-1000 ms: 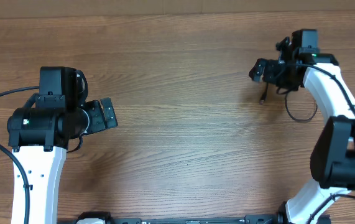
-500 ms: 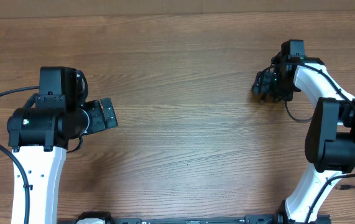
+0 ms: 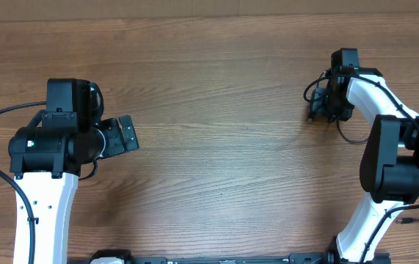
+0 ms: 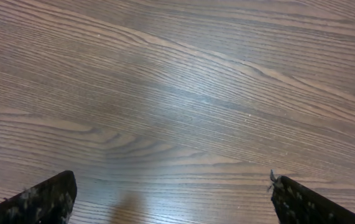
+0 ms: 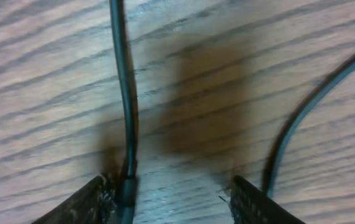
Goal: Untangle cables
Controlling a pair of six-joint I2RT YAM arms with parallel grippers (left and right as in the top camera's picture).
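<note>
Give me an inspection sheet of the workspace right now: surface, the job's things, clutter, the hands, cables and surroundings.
Surface: brown wood-grain tabletop, no spills or marks seen.
Job's things: thin black flexible cords lying on the wood at the right arm; the right wrist view shows two strands, one straight and one curved.
Clutter: nothing seen.
Hands: left hand open over bare wood, holding nothing. Right hand open and low over the cords, with the straight strand against one fingertip and the curved one by the opposite fingertip.
Cables: thick black robot wire trailing off the left arm.
Surroundings: nothing seen.
</note>
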